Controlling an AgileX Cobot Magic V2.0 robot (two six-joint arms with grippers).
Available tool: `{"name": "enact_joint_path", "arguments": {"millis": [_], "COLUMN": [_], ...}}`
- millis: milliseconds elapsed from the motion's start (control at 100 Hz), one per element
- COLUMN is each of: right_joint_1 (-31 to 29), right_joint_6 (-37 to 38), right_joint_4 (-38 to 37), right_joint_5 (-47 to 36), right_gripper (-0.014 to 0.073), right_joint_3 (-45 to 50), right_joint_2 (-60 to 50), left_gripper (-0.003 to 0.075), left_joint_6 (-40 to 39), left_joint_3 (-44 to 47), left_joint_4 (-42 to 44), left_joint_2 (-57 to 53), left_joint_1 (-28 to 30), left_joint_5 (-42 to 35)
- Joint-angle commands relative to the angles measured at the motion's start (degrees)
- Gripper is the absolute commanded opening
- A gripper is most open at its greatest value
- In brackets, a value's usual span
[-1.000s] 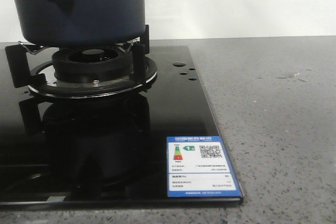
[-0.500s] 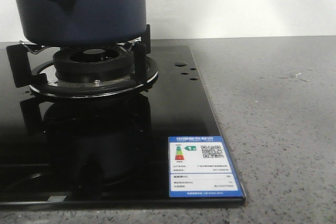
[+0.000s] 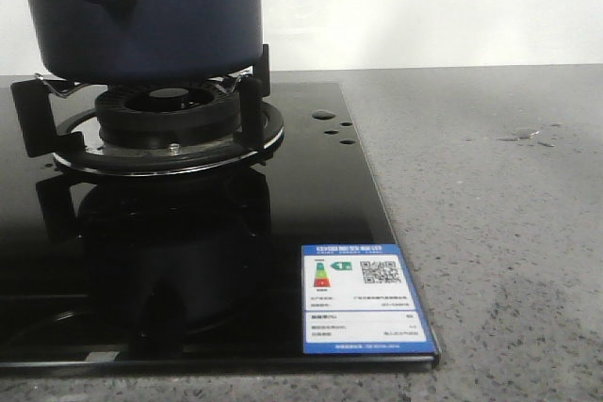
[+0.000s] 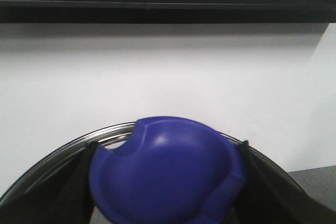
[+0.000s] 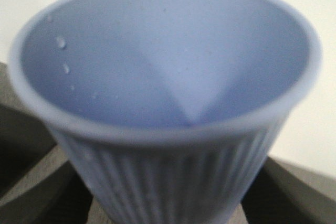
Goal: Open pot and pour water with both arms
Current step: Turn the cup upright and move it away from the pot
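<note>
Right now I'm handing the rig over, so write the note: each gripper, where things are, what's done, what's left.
Left gripper: shut on the blue lid knob, with the lid's metal rim showing behind it, so the lid looks lifted.
Right gripper: shut on the pale blue cup; only droplets show inside, no pool of water.
The pot sits on the burner stand of the black hob; its top is out of view.
Small water spots lie on the grey counter.
Done, apparently: pot opened, water poured. Left: probably put cup and lid back.

glossy black glass hob (image 3: 320,195), speckled matt stone counter (image 3: 490,233), smooth pot (image 3: 160,16).
</note>
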Motion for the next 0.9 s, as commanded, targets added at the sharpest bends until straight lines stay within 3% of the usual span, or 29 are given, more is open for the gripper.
{"name": "enact_joint_path", "arguments": {"millis": [0,140,210,340,890], "right_joint_1": [-5.16,-11.67,-12.91,-13.21,-13.31], "right_joint_6": [0.15,-3.86,-8.2,-16.9,-26.46], "right_joint_4": [2.54,4.09,8.81,16.39,20.69], "right_joint_5": [-7.96,-15.04,-17.52,-21.51,-27.62], "right_gripper": [0.0302,0.0302,0.0302,0.0302,0.0301], "right_joint_3": [1.85,6.72,8.76,12.17,14.36], "right_joint_2": [-1.59,-0.4,0.39,2.35,14.18], "left_gripper": [0.0369,0.0369,0.0369,0.0369,0.0369], "left_joint_6": [0.04,0.04,0.04,0.04,0.04], "left_joint_3": [-2.18,-2.18,-2.18,-2.18,-2.18], "left_joint_4": [0.19,0.19,0.19,0.19,0.19], "left_joint_2": [-1.64,-1.64,-1.64,-1.64,-1.64], "left_joint_1": [0.06,0.06,0.06,0.06,0.06], "left_joint_5": [-7.21,-7.21,-7.21,-7.21,-7.21]}}
